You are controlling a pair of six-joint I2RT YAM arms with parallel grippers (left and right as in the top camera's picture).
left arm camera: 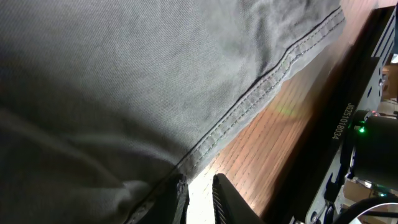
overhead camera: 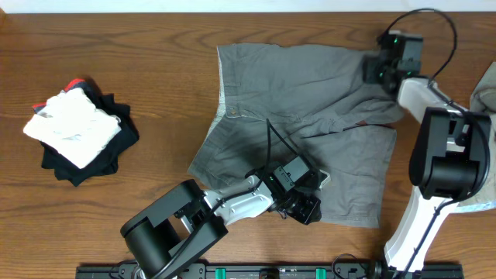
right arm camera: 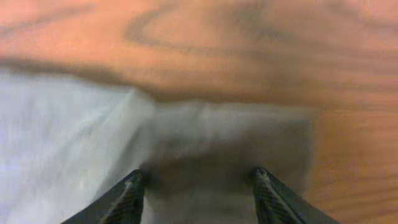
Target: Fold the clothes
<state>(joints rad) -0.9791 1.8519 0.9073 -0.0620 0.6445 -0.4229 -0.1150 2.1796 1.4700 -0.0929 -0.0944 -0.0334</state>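
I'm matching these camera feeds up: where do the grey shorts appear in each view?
Overhead: grey shorts lie spread flat, centre-right.
Left wrist: they fill the upper left, the stitched hem running diagonally.
Right wrist: blurred, across the left and lower centre.
Shared landmark: the wooden table bordering the cloth in all three views.
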